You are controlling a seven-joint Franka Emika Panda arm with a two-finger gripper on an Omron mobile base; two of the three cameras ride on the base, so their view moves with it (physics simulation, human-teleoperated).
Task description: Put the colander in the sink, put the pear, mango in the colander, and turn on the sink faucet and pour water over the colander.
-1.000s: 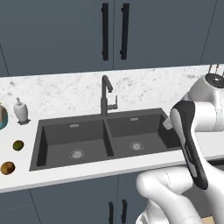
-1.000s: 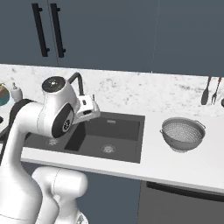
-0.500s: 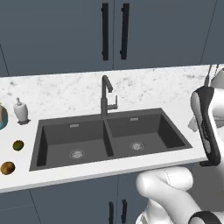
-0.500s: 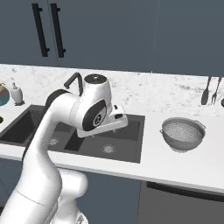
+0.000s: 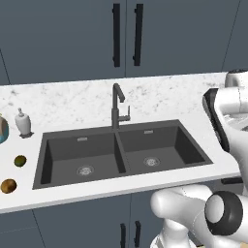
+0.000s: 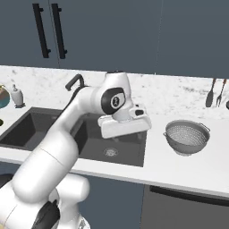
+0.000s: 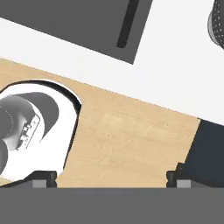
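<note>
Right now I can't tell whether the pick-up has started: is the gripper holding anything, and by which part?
Nothing is held. The gripper is open with only floor between its fingertips, and the colander sits untouched on the counter.

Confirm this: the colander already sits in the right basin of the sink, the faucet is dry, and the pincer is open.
Wrong on one point: the colander stands on the counter right of the sink, as the right base view shows. The faucet is dry and the pincer is open.
</note>
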